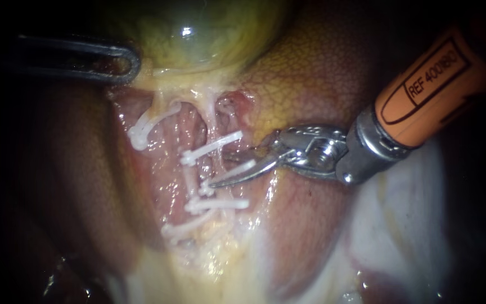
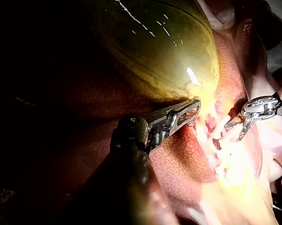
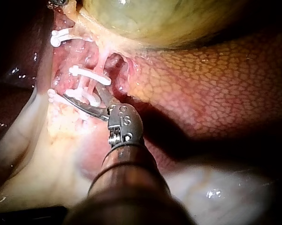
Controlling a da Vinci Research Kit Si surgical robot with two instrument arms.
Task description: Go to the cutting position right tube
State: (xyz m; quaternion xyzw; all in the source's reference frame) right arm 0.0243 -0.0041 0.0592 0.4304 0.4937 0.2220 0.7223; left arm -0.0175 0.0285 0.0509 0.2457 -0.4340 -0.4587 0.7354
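Note:
The right tube [image 1: 205,126] runs down from the gallbladder [image 1: 198,34] and carries several white clips [image 1: 212,147]. My right instrument [image 1: 223,169] comes in from the right with curved blades that stand open. They straddle the right tube between two clips, one of which [image 1: 229,174] lies along the lower blade. The right wrist view shows the same open blades [image 3: 82,93] around the tube, below a clip [image 3: 89,75]. A left tube [image 1: 167,110] bears its own clip [image 1: 140,134]. My left instrument [image 1: 125,63] has its jaws shut on the gallbladder's neck [image 2: 197,101].
Mottled liver [image 1: 310,84] lies right of the tubes, just above the right instrument's wrist [image 1: 316,152]. Pale, wet tissue [image 1: 400,225] spreads out below its shaft. Darker liver [image 1: 68,186] fills the left side. The gallbladder [image 3: 155,18] bulges above the blades.

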